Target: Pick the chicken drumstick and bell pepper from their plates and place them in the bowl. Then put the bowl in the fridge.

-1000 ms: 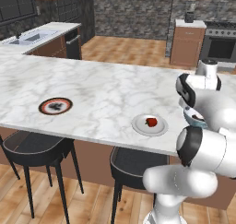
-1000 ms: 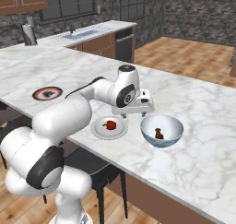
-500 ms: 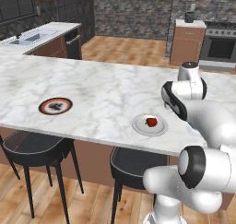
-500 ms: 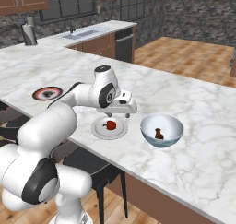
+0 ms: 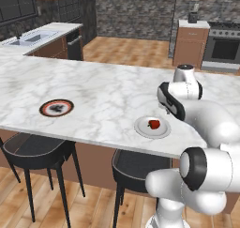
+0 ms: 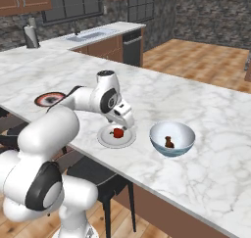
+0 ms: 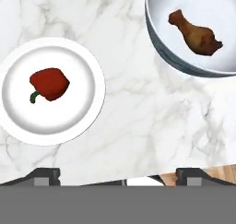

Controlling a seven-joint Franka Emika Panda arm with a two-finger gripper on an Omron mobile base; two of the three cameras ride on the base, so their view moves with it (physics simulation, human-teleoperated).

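Observation:
The red bell pepper (image 7: 49, 84) lies on the plain white plate (image 7: 78, 121), at the left of the hand view. At the upper right of that view the brown chicken drumstick (image 7: 196, 35) rests inside the white bowl (image 7: 156, 38). My gripper (image 7: 118, 177) is open and holds nothing; it hovers over bare marble between plate and bowl. From the right base view, the gripper (image 6: 126, 124) hangs just above the white plate's (image 6: 105, 139) right edge, beside the pepper (image 6: 117, 132), and the bowl (image 6: 176, 151) with the drumstick (image 6: 169, 142) stands to its right. The fridge is out of view.
The dark-centred plate with the red-orange rim (image 5: 43, 110) sits empty further left on the marble island (image 5: 103, 86). Two black stools (image 5: 37, 149) stand under the near counter edge. A sink counter (image 5: 33, 37) and stove (image 5: 222, 49) lie behind.
The arm has swung away from above the bowl toward the white plate with the pepper. The drumstick stays in the bowl; plates and bowl have not moved.

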